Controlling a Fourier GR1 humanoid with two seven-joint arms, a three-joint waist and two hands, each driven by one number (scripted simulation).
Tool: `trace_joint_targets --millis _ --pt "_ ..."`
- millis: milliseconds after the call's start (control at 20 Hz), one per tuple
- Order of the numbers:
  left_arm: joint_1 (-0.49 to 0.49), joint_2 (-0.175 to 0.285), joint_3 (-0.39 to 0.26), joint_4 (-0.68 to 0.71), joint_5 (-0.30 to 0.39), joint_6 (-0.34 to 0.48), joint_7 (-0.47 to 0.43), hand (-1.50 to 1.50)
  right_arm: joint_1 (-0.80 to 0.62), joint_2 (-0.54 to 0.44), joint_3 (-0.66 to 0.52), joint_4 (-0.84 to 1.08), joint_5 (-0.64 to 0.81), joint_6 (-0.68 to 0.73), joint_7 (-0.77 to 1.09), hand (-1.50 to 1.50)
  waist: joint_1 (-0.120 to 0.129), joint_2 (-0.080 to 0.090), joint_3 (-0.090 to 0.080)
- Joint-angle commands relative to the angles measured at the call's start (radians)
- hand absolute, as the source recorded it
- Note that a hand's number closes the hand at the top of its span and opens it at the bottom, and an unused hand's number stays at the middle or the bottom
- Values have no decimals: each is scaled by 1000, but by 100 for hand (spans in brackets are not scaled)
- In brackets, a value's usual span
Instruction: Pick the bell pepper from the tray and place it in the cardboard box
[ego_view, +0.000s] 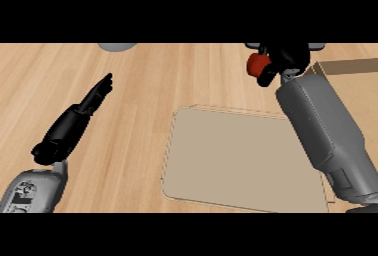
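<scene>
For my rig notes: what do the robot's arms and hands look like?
The left forearm and right forearm are rounded grey shells with darker panel seams. The left hand and right hand are black, with slim fingers. No cables show.

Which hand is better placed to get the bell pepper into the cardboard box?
Right. The right hand holds the bell pepper beside the cardboard box; the left hand is open, away across the tray.

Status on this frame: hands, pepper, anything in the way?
Right hand shut on bell pepper, off the tray, near the cardboard box. Left hand open, at left. No obstacle visible by the box.
</scene>
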Motion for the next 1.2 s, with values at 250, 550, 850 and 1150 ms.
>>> trace_joint_targets --millis 250,550,850,1150 --pt "16 19 47 36 10 -10 -20 0 -120 -36 -114 -92 48 -116 270 150 -38 -15 -1" --pt "39 0 17 -40 -5 -9 7 0 -138 -144 -209 -68 75 -178 369 150 -27 -13 0" --pt "40 19 53 -41 16 -34 12 0 -31 -273 -322 -39 5 -238 272 150 -28 -10 0" --pt "20 -12 37 -9 -29 0 5 0 -15 -401 -339 66 -25 -63 169 150 -32 -10 0"
